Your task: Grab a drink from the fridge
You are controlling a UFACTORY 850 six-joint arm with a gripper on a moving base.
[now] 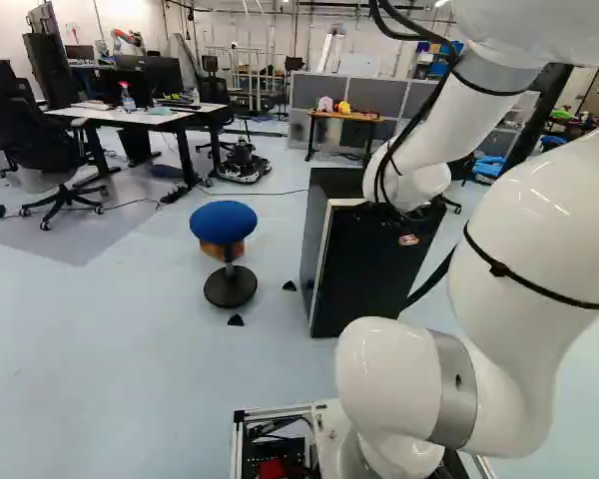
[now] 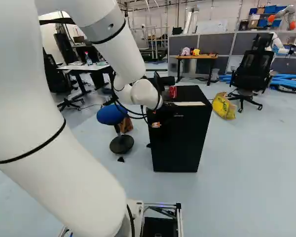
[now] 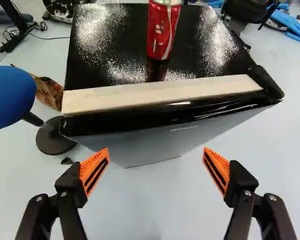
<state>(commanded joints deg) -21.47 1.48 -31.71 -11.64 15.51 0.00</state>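
Claw [image 2: 155,124] hangs open near the fridge [image 2: 180,143], red can [image 3: 162,31] atop it.

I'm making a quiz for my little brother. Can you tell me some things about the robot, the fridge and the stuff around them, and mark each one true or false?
1. The red can stands on top of the fridge. True.
2. The pincer is holding the red can. False: it is open, with nothing gripped.
3. The stool has a blue seat. True.
4. The yellow bag hangs from the ceiling. False: it is on the floor, beside the black chair.
5. The pincer has orange pads. True.
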